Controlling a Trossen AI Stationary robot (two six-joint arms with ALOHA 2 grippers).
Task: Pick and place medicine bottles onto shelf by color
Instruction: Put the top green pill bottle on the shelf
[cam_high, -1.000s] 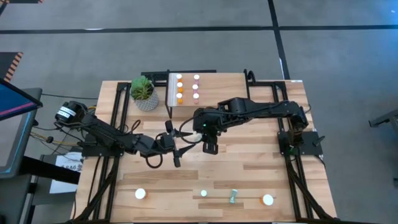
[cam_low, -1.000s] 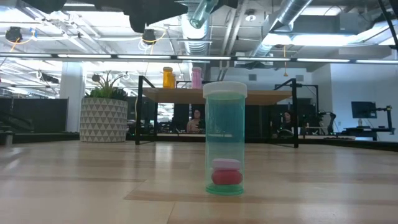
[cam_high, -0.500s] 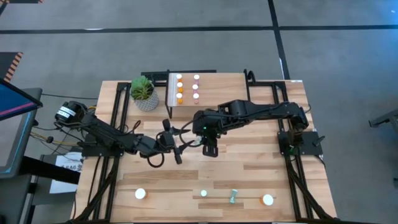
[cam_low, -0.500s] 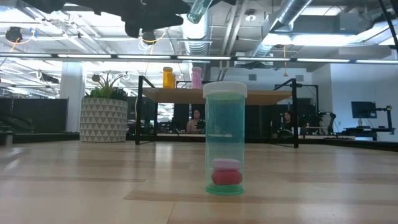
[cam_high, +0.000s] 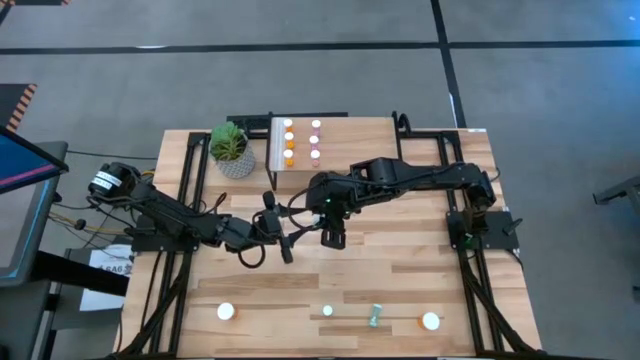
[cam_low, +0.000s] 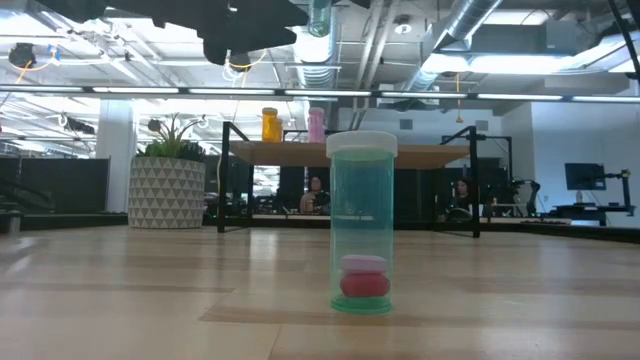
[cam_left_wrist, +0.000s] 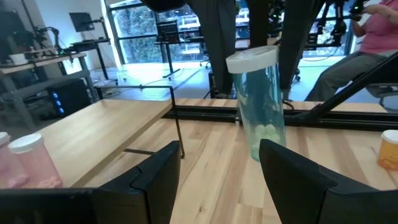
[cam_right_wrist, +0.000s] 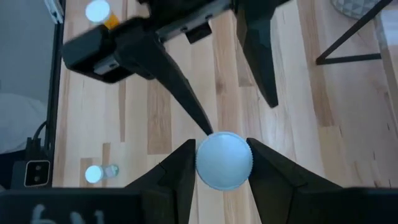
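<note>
Your right gripper (cam_high: 333, 238) pinches a teal bottle (cam_left_wrist: 260, 102) by its white cap, hanging above mid-table; your left gripper (cam_high: 283, 238) waits just beside it, jaws spread and empty. The shelf (cam_high: 345, 150) already carries orange and pink bottles; I judge four bottles (cam_high: 226, 312) remain along the near edge of the wooden table (cam_high: 430, 275). A potted plant (cam_high: 232, 150) stands beside the shelf, with people seated in the room beyond.
</note>
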